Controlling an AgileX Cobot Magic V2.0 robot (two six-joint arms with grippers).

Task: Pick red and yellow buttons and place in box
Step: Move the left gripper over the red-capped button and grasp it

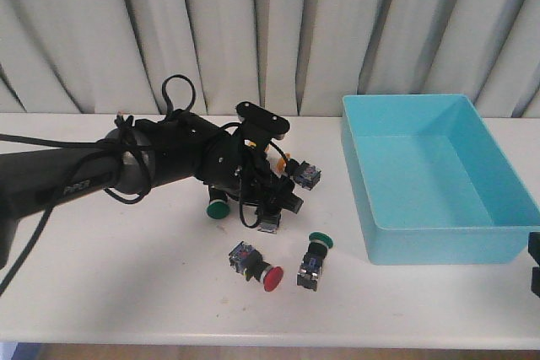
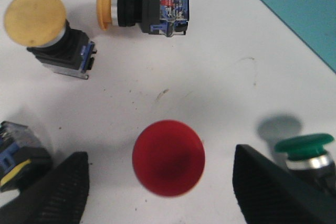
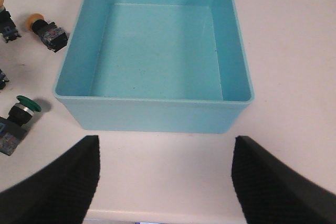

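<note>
- White tabletop (image 1: 126, 276) with pale curtains behind it carries a scatter of push buttons and the box (image 3: 152, 111), which shows a bare floor in the right wrist view; no button is in it, so by my reading the task is at its very start.
- Left gripper (image 2: 157, 192): jaws wide apart, holding nothing, one finger on each side of an upright red button (image 2: 168, 163) seen cap-up, without touching it.
- This looks like the first pick being lined up; closing, lifting and carrying to the box are all left.
- Just outside the left jaws a green button (image 2: 307, 148) sits beside one finger; it is not wanted.
- Further out lie two yellow buttons, one on its side (image 2: 142, 9) and one angled with its cap showing (image 2: 34, 19).
- Another red button (image 1: 257, 269) lies on its side nearer the front edge, beside a second green one (image 1: 315, 259).
- Right gripper (image 3: 163, 182): jaws spread, empty, hovering before the box's near wall.
</note>
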